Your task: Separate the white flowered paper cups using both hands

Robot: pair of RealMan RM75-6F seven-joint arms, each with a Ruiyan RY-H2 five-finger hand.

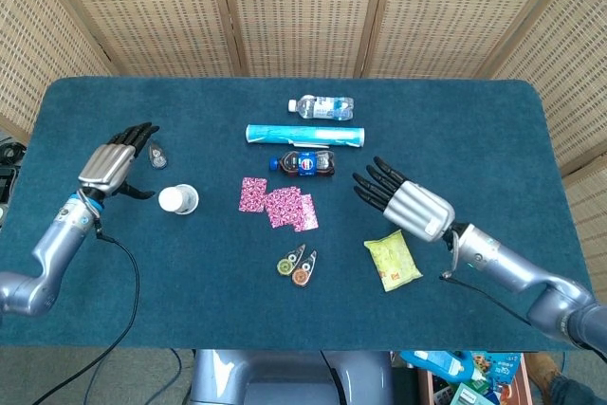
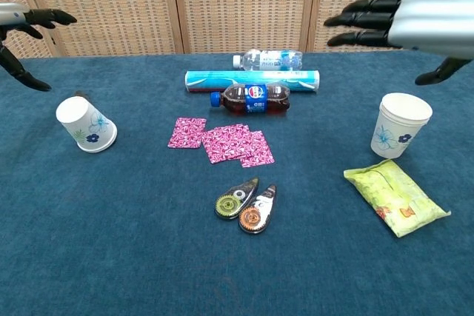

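Note:
One white flowered paper cup (image 1: 177, 199) (image 2: 87, 124) sits mouth down on the blue table at the left. The other cup (image 2: 400, 125) stands upright at the right; in the head view my right hand covers it. My left hand (image 1: 119, 160) (image 2: 26, 24) hovers just left of and above the inverted cup, fingers spread, holding nothing. My right hand (image 1: 403, 201) (image 2: 415, 9) floats above the upright cup, fingers stretched out and apart, empty.
Between the cups lie a water bottle (image 1: 321, 106), a teal tube (image 1: 305, 135), a cola bottle (image 1: 303, 164), pink cards (image 1: 278, 206) and two correction tape dispensers (image 1: 297, 267). A green packet (image 2: 395, 196) lies just in front of the right cup. A small object (image 1: 156, 154) lies by the left hand.

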